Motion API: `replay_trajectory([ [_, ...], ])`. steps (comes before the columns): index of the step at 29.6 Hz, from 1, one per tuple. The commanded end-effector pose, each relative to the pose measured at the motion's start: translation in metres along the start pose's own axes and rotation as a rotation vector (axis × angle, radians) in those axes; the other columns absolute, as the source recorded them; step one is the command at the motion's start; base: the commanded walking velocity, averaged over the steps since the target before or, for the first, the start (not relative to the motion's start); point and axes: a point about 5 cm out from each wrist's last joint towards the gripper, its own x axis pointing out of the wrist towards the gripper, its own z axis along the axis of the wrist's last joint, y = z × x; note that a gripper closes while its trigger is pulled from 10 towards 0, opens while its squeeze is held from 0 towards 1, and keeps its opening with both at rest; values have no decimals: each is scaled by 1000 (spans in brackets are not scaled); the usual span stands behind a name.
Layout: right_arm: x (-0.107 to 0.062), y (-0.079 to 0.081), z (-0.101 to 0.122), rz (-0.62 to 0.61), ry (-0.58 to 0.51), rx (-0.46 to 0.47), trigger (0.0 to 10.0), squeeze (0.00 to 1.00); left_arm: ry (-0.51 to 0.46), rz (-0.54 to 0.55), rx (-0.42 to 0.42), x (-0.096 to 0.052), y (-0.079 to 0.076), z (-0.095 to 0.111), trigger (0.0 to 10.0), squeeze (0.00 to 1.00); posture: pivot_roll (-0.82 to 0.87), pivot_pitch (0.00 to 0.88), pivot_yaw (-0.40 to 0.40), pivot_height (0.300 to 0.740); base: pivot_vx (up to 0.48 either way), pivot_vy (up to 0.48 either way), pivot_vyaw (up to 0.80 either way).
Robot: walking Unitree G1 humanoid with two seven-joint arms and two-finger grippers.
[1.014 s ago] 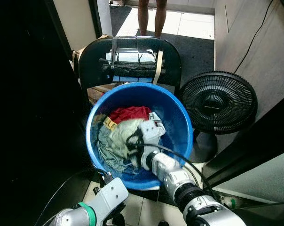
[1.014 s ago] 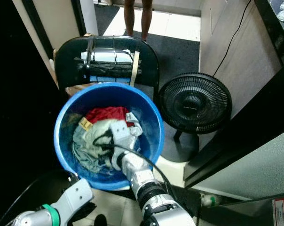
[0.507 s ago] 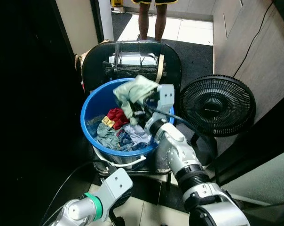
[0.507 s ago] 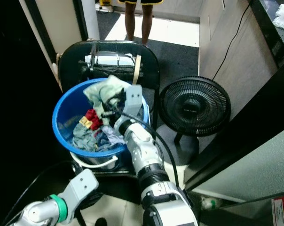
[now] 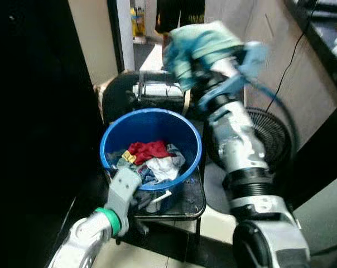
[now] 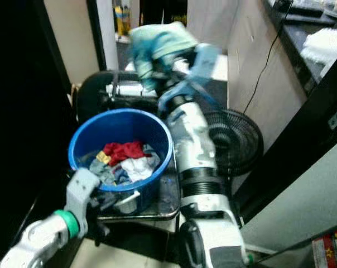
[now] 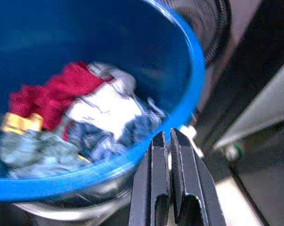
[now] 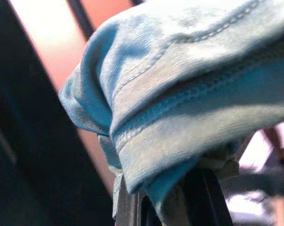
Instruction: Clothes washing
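A blue bucket stands on a black chair and holds red, white and blue-grey clothes. My right arm is raised high above and behind the bucket. Its gripper is shut on a pale green garment, which drapes over the fingers and hides them. My left gripper is shut with nothing in it. It sits low at the bucket's near rim, and its silver wrist is in front of the bucket.
A black floor fan stands right of the bucket. The black chair's back with a rolled bundle stands behind it. A person stands in the far doorway. A dark wall closes the left side, and a counter edge runs along the right.
My right gripper took the pale green garment out of the bucket and lifted it well above the rim. My left arm rose to the bucket's front. The camera tilted up.
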Motion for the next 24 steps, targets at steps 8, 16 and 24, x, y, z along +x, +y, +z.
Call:
replay_trajectory([
  [8, -46, -27, -24, -96, 135, -143, 10000, 0, -136, 348, -110, -12, 36, 23, 10000, 0, 14, 0, 39, 740, 0, 0, 0],
  [16, -53, -28, -22, -112, 140, -140, 10000, 0, -168, 413, -129, -15, 43, 29, 10000, 0, 14, 0, 39, 740, 0, 0, 0],
  [24, -56, -26, -21, -116, 147, -146, 10000, 0, -167, 426, -137, -15, 43, 29, 10000, 0, 14, 0, 39, 740, 0, 0, 0],
])
